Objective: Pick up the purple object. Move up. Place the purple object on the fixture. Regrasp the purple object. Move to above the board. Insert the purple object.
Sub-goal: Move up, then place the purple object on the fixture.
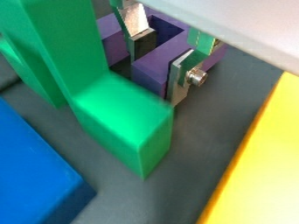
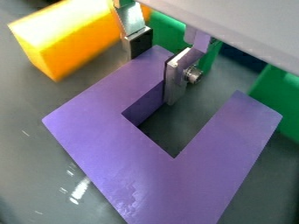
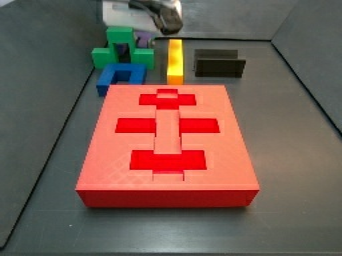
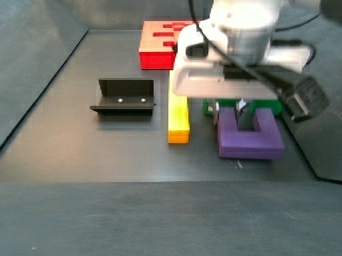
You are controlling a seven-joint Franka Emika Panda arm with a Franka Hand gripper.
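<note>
The hand [image 2: 156, 57] is down over the purple object [image 2: 176, 149], fingers closed astride one prong, now pinching. The block lies beside the yellow bar [image 4: 177, 118]. Picking up: lifting comes next, I'd say.

Setting: robotics lab test cell, tabletop enclosure.
Floor: plain dark grey sheet [image 4: 80, 210], bounded by low grey walls in both side views.
Rig hardware: dark L-shaped fixture [image 4: 123, 98] on a base plate, at 10 o'clock in a side view.
Manipulator: white arm with gripper [image 4: 234, 106] low over the floor, at 2 o'clock.
Test pieces: red recessed board [image 3: 168, 135]; purple object [image 4: 250, 134]; yellow bar [image 4: 178, 118]; blue block [image 3: 123, 77]; green block [image 3: 120, 50].
</note>
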